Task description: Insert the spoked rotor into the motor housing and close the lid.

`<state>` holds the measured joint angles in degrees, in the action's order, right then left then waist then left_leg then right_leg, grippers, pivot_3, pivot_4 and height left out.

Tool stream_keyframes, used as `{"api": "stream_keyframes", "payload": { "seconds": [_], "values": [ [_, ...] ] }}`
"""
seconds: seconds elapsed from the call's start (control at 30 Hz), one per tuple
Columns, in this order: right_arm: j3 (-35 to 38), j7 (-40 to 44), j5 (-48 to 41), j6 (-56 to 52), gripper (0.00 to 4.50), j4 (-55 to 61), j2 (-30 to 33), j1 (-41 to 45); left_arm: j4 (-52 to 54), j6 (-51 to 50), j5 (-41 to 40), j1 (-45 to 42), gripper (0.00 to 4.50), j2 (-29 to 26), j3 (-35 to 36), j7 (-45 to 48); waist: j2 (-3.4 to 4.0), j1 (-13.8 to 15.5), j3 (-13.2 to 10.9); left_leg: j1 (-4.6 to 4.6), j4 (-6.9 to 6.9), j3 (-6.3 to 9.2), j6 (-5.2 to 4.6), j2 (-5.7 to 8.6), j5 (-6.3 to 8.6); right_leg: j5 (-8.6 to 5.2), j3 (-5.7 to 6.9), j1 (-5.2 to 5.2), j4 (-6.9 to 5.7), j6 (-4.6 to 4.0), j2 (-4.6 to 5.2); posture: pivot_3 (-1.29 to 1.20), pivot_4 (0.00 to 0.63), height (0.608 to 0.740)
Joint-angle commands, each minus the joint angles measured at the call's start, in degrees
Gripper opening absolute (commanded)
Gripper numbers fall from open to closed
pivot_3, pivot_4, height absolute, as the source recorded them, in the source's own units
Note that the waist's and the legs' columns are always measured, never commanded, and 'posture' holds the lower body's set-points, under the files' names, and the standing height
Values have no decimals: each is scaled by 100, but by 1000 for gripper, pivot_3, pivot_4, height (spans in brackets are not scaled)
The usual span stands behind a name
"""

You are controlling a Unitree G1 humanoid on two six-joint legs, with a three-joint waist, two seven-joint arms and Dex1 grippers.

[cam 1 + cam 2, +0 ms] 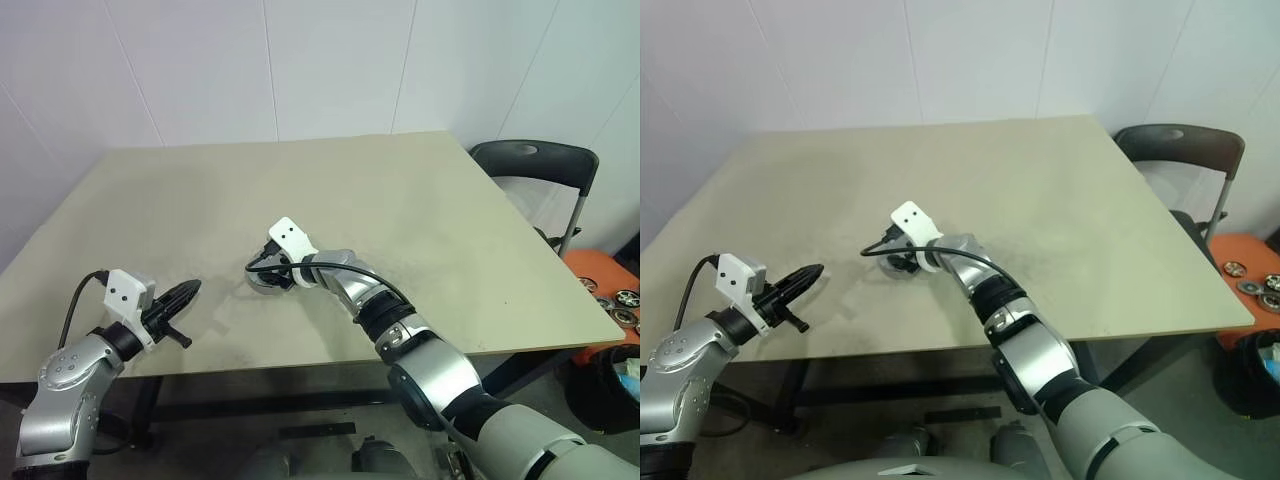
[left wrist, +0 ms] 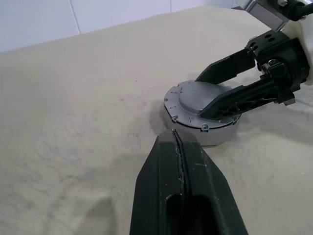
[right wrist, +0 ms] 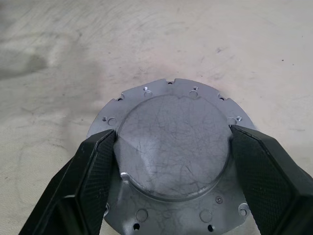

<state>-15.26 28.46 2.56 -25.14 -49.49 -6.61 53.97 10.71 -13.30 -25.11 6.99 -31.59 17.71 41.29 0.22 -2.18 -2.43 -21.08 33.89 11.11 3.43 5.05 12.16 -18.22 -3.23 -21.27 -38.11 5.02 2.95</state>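
- The left claw (image 1: 186, 292) is clenched on nothing, its two fingers pressed together, hanging over the near edge of the counter (image 1: 420, 200) and pointing toward the work.
- Ahead of it, well apart, sits the motor housing (image 2: 203, 128) with the lid (image 3: 172, 147) already lying on top; the spoked rotor is not visible, so I judge it is inside, though that cannot be confirmed.
- The right claw (image 3: 171, 161) reaches down over the assembly with its fingers (image 3: 93, 171) spread wide on either side of the lid's raised centre, tips at or just beside its edge. Whether they actually press on it I cannot tell.
- Risk: if the lid is not fully seated, squeezing or twisting the raised centre could cock it on the housing rim or drag the whole unit across the smooth counter, since nothing braces it.
- Risk: the smooth round dome gives the pads little purchase, so they may slip off.
- Beyond the right claw, off the counter's far right side, stands a dark chair (image 1: 535, 160).
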Motion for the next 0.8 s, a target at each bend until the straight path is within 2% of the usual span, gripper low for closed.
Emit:
{"api": "stream_keyframes", "payload": {
  "seconds": [0.03,0.17,0.37,0.57,0.8],
  "values": [
    [-175,82,226,-333,3274,-280,12,75,-11,181,-5,-85,0,-55,89,59,4,-1,-1,0,0,0,0,0,0,0,0,0,0,0,0,0,0,740],
    [-278,346,226,-545,3274,-233,58,10,-68,233,4,-102,0,-47,60,80,1,-17,1,0,-3,-1,0,0,0,0,0,-1,3,0,1,0,0,740],
    [283,-246,-6,-380,3274,-561,27,145,-112,274,24,-128,0,-16,4,78,3,0,4,-2,-16,0,0,3,0,0,1,-3,11,2,6,0,0,740],
    [-53,755,-84,-774,3274,-328,-57,-23,-173,281,38,-170,0,-26,-21,102,4,0,11,0,-1,-1,1,2,0,-1,4,6,7,0,6,0,0,740],
    [-591,1037,353,-637,3274,1,76,-322,-435,480,100,-152,0,-3,-17,189,-18,-48,44,9,-60,-10,1,1,1,1,-4,-12,16,11,21,0,0,740]
  ]
}}
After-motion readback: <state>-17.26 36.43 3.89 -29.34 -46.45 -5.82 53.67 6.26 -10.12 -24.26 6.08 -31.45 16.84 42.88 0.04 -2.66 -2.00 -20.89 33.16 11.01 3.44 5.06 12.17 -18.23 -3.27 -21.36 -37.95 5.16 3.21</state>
